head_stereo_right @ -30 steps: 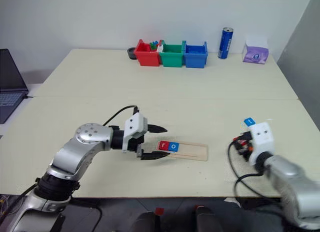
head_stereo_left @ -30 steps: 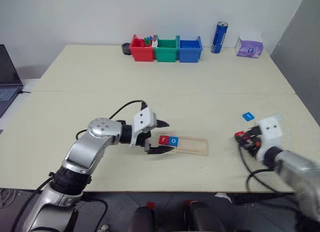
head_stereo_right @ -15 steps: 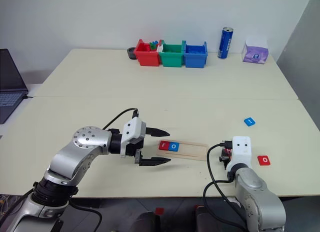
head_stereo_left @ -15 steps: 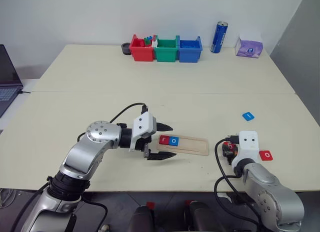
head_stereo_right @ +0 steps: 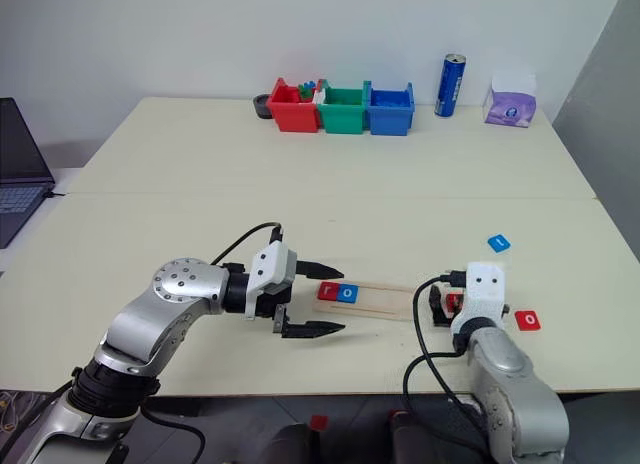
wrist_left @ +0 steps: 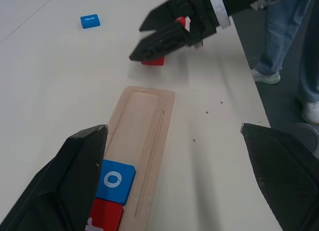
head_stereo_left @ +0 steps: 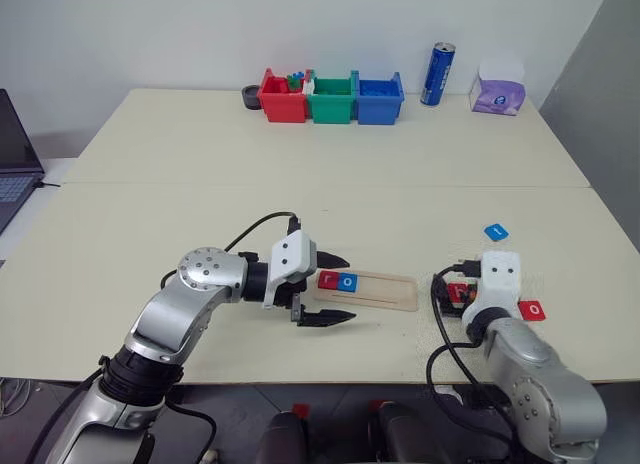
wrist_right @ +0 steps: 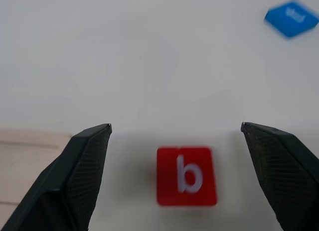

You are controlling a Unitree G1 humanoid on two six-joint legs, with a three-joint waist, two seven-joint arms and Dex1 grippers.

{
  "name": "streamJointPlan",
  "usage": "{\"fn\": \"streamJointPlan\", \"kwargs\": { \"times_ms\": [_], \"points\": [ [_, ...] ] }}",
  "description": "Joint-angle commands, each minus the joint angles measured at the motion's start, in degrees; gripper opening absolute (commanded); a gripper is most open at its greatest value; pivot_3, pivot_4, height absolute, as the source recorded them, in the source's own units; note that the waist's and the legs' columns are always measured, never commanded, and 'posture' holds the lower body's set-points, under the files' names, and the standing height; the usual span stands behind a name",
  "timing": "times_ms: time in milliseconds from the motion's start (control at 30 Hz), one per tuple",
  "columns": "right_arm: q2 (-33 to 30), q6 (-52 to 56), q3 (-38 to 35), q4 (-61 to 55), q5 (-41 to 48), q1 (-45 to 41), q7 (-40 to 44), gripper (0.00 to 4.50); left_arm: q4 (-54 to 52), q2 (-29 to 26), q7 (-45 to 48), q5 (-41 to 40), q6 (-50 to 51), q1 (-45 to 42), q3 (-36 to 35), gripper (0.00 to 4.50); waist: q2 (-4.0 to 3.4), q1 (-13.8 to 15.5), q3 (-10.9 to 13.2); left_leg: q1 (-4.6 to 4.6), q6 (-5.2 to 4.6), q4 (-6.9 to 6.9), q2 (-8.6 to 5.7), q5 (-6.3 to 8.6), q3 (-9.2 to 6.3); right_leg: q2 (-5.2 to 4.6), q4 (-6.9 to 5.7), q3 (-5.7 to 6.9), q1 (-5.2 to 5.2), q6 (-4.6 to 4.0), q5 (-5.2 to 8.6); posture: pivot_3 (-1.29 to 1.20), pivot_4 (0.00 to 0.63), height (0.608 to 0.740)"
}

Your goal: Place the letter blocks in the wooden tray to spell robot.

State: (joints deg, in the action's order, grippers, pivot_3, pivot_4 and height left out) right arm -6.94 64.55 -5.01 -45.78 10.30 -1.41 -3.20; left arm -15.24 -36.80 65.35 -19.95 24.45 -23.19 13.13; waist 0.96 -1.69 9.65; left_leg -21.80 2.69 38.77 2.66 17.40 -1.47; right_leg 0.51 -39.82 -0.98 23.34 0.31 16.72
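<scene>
Lining up on the b block for the third slot

The right pincer [wrist_right: 174, 181] is hanging open over the red b block [wrist_right: 186, 176], just off the wooden tray [head_stereo_left: 385, 290]'s empty end near the worktop's front edge; the left pincer [head_stereo_left: 330, 289], open, is flanking the r-o end, hovering without touching it.

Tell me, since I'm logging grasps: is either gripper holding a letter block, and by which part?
Neither. The left gripper is open beside the wooden tray; the right gripper is open over the red b block.
</scene>
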Motion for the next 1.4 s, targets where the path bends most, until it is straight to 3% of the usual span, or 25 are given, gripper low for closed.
{"fn": "streamJointPlan", "kwargs": {
  "times_ms": [33, 133, 333, 500, 933, 1333, 1400],
  "points": [
    [-4.69, -0.46, -2.59, -4.03, 3.06, -2.54, 6.15, 4.47, -0.74, -0.48, -0.37, 0.01, -1.21, -0.05, -1.26, 4.50, 0.00, -0.02, 0.00, 0.00, 0.00, 0.00, 0.00, 0.00, -0.01, 0.01, 0.00, 0.00, 0.00, 0.00, 0.00, 0.00, 0.150, 0.740],
    [-15.30, -3.38, -4.13, -1.51, 6.86, -3.92, 17.52, 4.47, -0.51, -0.37, -0.54, -0.09, -1.29, 0.08, -1.35, 4.50, 0.00, -0.01, 0.01, 0.00, -0.01, 0.02, -0.04, 0.00, 0.03, -0.01, 0.01, -0.03, -0.01, 0.00, 0.00, 0.00, 0.150, 0.740],
    [-41.40, -21.65, -6.45, 11.81, 9.95, -1.10, 47.07, 4.47, -0.28, 0.59, -0.94, -0.56, -1.60, 0.10, -0.92, 4.50, 0.06, 0.07, 0.05, -0.01, -0.05, -0.02, -0.06, 0.03, -0.01, -0.01, 0.26, 0.05, -0.10, -0.06, -0.04, 0.00, 0.150, 0.740],
    [-50.53, -31.95, -2.73, 21.84, 8.05, -1.57, 58.81, 4.47, -1.17, 1.65, -1.55, -0.75, -0.94, -0.11, -0.28, 4.50, 0.09, 0.01, 0.07, -0.02, -0.08, -0.02, -0.06, 0.04, 0.00, -0.01, 0.31, 0.03, -0.11, -0.27, -0.17, 0.00, 0.150, 0.740],
    [-49.57, -45.26, 11.69, 37.57, -0.25, -12.58, 67.08, 4.47, -1.13, 4.62, -1.25, 0.04, -0.31, -3.29, 2.74, 4.50, 0.11, 0.15, 0.08, -0.02, -0.06, 0.07, -0.05, 0.03, 0.01, -0.02, 0.24, 0.02, -0.11, -0.27, -0.19, 0.00, 0.150, 0.740],
    [-47.11, -49.95, 15.47, 48.71, -3.77, -18.78, 71.07, 4.47, -1.89, 4.02, -1.62, -0.09, 0.93, -3.73, 2.18, 4.50, 0.10, 0.15, 0.08, 0.02, -0.05, 0.10, -0.05, 0.03, 0.03, -0.03, 0.14, 0.00, -0.11, -0.28, -0.19, 0.00, 0.150, 0.740],
    [-46.77, -49.65, 15.37, 49.24, -3.53, -19.31, 71.70, 4.10, -2.15, 3.47, -1.61, -0.22, 1.22, -3.24, 1.67, 4.50, 0.10, 0.16, 0.08, 0.02, -0.05, 0.10, -0.05, 0.03, 0.02, -0.03, 0.14, 0.01, -0.11, -0.28, -0.19, 0.00, 0.150, 0.740]
  ]
}}
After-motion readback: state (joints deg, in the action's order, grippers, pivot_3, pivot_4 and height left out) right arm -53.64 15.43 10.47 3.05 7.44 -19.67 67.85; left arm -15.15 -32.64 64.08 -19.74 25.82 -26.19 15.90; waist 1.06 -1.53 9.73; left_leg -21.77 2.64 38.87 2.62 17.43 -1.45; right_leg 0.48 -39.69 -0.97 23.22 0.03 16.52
